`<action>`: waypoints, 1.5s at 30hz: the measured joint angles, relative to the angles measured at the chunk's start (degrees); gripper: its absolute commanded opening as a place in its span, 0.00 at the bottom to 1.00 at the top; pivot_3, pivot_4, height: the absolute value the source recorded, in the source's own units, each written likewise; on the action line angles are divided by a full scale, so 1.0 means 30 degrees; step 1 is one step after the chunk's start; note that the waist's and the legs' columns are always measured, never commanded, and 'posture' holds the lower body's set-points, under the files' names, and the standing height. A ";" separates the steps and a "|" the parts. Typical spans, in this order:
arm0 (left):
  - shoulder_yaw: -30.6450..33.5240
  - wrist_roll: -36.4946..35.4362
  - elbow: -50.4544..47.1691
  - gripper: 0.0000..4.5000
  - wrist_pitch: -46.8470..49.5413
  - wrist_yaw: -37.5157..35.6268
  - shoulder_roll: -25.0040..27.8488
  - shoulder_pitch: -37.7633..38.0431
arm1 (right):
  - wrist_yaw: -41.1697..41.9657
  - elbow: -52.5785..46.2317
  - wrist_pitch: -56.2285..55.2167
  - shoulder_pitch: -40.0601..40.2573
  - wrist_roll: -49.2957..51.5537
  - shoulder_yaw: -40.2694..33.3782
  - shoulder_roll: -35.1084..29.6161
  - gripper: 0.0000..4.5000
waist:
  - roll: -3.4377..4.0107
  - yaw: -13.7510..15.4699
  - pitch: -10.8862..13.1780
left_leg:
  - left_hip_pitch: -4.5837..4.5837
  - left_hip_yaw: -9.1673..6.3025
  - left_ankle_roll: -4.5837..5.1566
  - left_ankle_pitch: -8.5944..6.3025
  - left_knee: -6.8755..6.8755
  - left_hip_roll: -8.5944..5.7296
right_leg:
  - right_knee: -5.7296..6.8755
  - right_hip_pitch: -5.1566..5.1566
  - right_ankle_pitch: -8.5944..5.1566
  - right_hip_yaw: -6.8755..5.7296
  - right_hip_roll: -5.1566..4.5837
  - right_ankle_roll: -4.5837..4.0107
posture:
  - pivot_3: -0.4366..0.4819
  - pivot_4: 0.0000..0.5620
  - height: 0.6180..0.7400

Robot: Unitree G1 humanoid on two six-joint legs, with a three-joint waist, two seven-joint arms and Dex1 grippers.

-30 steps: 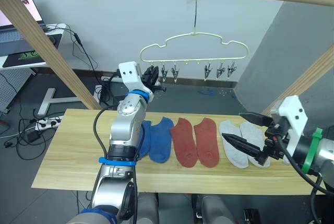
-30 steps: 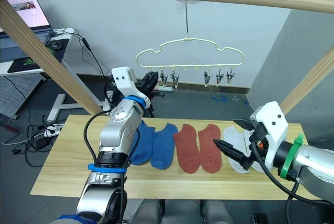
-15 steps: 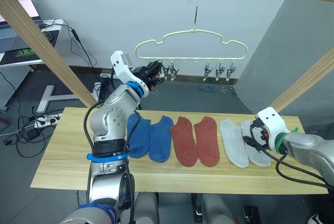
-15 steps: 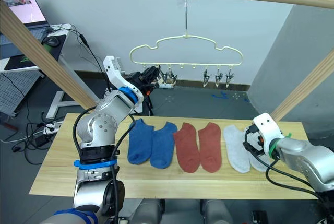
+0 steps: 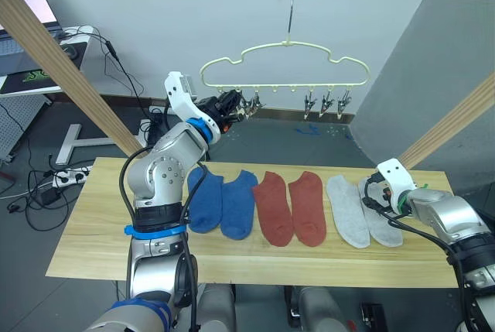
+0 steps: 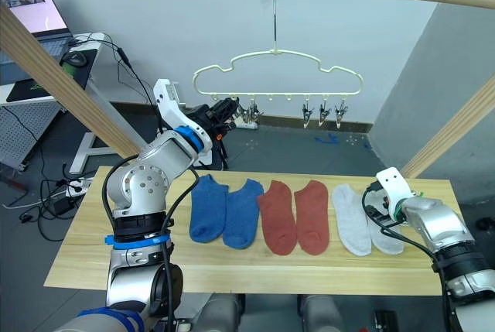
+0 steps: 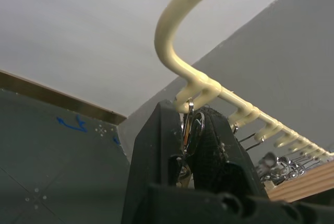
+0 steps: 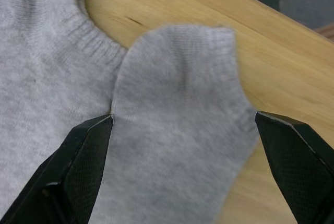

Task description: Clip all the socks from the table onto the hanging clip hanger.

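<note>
Six short knit socks lie in a row across the light plank-wood table (image 5: 93, 227), none of them yet on the thin pale-yellow wire clip hanger (image 5: 285, 65) that hangs above the table's far edge: two royal blue socks (image 5: 223, 203), two rust-red socks (image 5: 290, 208), then the two light grey ones nearest the table's right end. A second ago the right gripper (image 8: 182, 166) hovered above the grey pair with its black fingers pointing inward; it has since dropped to the table, and its fingers are now spread wide to either side of the outermost light grey sock (image 8: 177, 125), so a grasp looks imminent though nothing is pinched yet. The left gripper (image 7: 190, 140) has meanwhile stayed up at the hanger's left end, its fingers pressed together on the leftmost small metal clip (image 7: 189, 125) (presumably to squeeze it open for the coming sock). The grey sock's cuff lies close to the table's far edge and touches its twin along one side, so closing could catch both. Open air lies between table and hanger, though the slanted wooden pole (image 5: 445, 127) stands near the right arm's way up.
</note>
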 measured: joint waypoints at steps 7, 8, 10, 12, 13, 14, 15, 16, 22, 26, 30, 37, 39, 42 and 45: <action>0.0217 -0.0671 -0.0153 0.06 0.1008 0.0162 0.0087 0.0000 | 0.0995 0.1539 0.0309 -0.0497 -0.0352 -0.1552 0.1018 1.00 | -0.0009 0.0000 0.0005 | 0.0022 -0.0003 -0.0003 0.0001 0.0004 0.0002 | 0.0009 0.0020 0.0010 -0.0001 -0.0001 0.0011 | 0.53 0.49 1.00; 0.0236 -0.0761 -0.0152 0.06 0.1213 0.0161 0.0163 0.0000 | 0.1130 0.1682 0.0513 -0.0516 -0.0253 -0.1931 0.1230 1.00 | -0.0009 -0.0002 0.0005 | 0.0031 0.0000 -0.0003 0.0001 0.0005 0.0002 | 0.0012 0.0022 0.0016 0.0004 -0.0001 0.0019 | 0.53 0.47 1.00; 0.0273 -0.0891 -0.0129 0.06 0.1417 0.0169 0.0296 -0.0024 | 0.1316 0.1903 0.0908 -0.0553 -0.0122 -0.2527 0.1644 0.92 | -0.0009 -0.0024 0.0005 | 0.0047 0.0004 -0.0003 0.0001 0.0005 0.0002 | 0.0021 0.0027 0.0019 0.0010 -0.0001 0.0023 | 0.53 0.47 1.00; 0.0417 -0.1125 -0.0012 0.06 0.1594 0.0244 0.0359 -0.0195 | 0.1344 0.2108 0.1247 -0.0677 -0.0153 -0.2963 0.1870 0.80 | -0.0009 -0.0025 0.0005 | 0.0052 0.0003 -0.0004 0.0002 0.0005 0.0003 | 0.0025 0.0029 0.0020 0.0007 0.0000 0.0025 | 0.53 0.47 1.00; 0.0540 -0.1235 0.0069 0.06 0.1641 0.0306 0.0358 -0.0268 | 0.1340 0.2217 0.1320 -0.0719 -0.0188 -0.3146 0.1926 0.72 | -0.0009 -0.0018 0.0005 | 0.0052 0.0003 -0.0005 0.0002 0.0005 0.0003 | 0.0025 0.0030 0.0020 0.0007 0.0000 0.0024 | 0.53 0.47 1.00; 0.0691 -0.1385 0.0153 0.06 0.1680 0.0343 0.0362 -0.0340 | 0.1359 0.2259 0.1356 -0.0725 -0.0196 -0.3259 0.1943 0.65 | -0.0009 -0.0015 0.0005 | 0.0050 0.0003 -0.0005 0.0002 0.0005 0.0002 | 0.0024 0.0031 0.0020 0.0007 0.0000 0.0025 | 0.53 0.46 1.00; 0.0883 -0.1504 0.0207 0.06 0.1726 0.0362 0.0365 -0.0408 | 0.1429 0.2284 0.1393 -0.0724 -0.0215 -0.3420 0.1990 0.57 | -0.0009 -0.0016 0.0005 | 0.0049 0.0004 -0.0004 0.0001 0.0004 0.0002 | 0.0020 0.0031 0.0020 0.0008 0.0000 0.0025 | 0.53 0.46 1.00; 0.1006 -0.1530 0.0285 0.06 0.1746 0.0373 0.0375 -0.0483 | 0.1490 0.2288 0.1417 -0.0723 -0.0231 -0.3464 0.1998 0.48 | -0.0009 -0.0016 0.0005 | 0.0049 0.0004 -0.0005 0.0001 0.0004 0.0002 | 0.0019 0.0030 0.0020 0.0007 0.0000 0.0025 | 0.53 0.46 1.00; 0.1223 -0.1596 0.0475 0.06 0.1948 0.0374 0.0449 -0.0677 | 0.1613 0.2216 0.1477 -0.0716 -0.0705 -0.3576 0.2106 0.01 | -0.0009 -0.0019 0.0005 | 0.0049 0.0004 -0.0008 0.0001 0.0002 0.0003 | 0.0019 0.0030 0.0021 0.0006 0.0000 0.0026 | 0.50 0.46 1.00; 0.1221 -0.1597 0.0562 0.06 0.1968 0.0289 0.0512 -0.0712 | 0.1683 0.1746 0.1517 -0.0528 -0.1012 -0.3558 0.2149 0.01 | -0.0008 -0.0095 0.0005 | 0.0050 0.0005 -0.0009 0.0001 0.0002 0.0002 | 0.0020 0.0029 0.0022 0.0008 0.0000 0.0028 | 0.44 0.45 1.00; 0.1431 -0.1890 0.1000 0.06 0.2034 0.0257 0.0577 -0.0915 | 0.1726 0.0605 0.1875 -0.0059 -0.1335 -0.3391 0.2136 0.01 | -0.0007 -0.0228 0.0005 | 0.0044 0.0008 -0.0012 0.0000 0.0002 0.0001 | 0.0018 0.0025 0.0021 0.0010 -0.0002 0.0028 | 0.43 0.45 1.00; 0.1761 -0.2339 0.1190 0.06 0.2556 0.0363 0.0730 -0.0962 | 0.1471 -0.5697 0.4950 0.0675 -0.1210 -0.4020 0.1915 0.01 | -0.0003 -0.0563 0.0007 | 0.0032 0.0008 -0.0036 0.0010 0.0000 0.0001 | 0.0022 0.0013 0.0021 0.0008 -0.0004 0.0030 | 0.42 0.44 1.00; 0.1766 -0.2349 0.1220 0.06 0.2585 0.0363 0.0754 -0.0970 | 0.1412 -0.7908 0.6143 0.0673 -0.0870 -0.4391 0.1817 0.01 | -0.0003 -0.0564 0.0007 | 0.0033 0.0005 -0.0036 0.0010 0.0000 0.0002 | 0.0024 0.0012 0.0021 0.0004 -0.0002 0.0030 | 0.42 0.44 1.00; 0.1802 -0.2385 0.1330 0.06 0.2749 0.0363 0.0871 -0.1102 | 0.1165 -1.0861 0.8195 0.0424 -0.0197 -0.4713 0.2064 0.01 | -0.0003 -0.0559 0.0007 | 0.0030 0.0002 -0.0029 0.0006 0.0000 0.0002 | 0.0023 0.0011 0.0021 0.0002 -0.0003 0.0030 | 0.43 0.43 1.00; 0.1963 -0.2601 0.1746 0.06 0.2915 0.0421 0.0966 -0.1394 | 0.0931 -1.3156 1.0140 -0.0263 0.0580 -0.4915 0.3134 0.01 | -0.0003 -0.0557 0.0007 | 0.0030 0.0000 -0.0021 0.0001 0.0000 0.0002 | 0.0025 0.0010 0.0022 0.0000 -0.0002 0.0029 | 0.44 0.43 1.00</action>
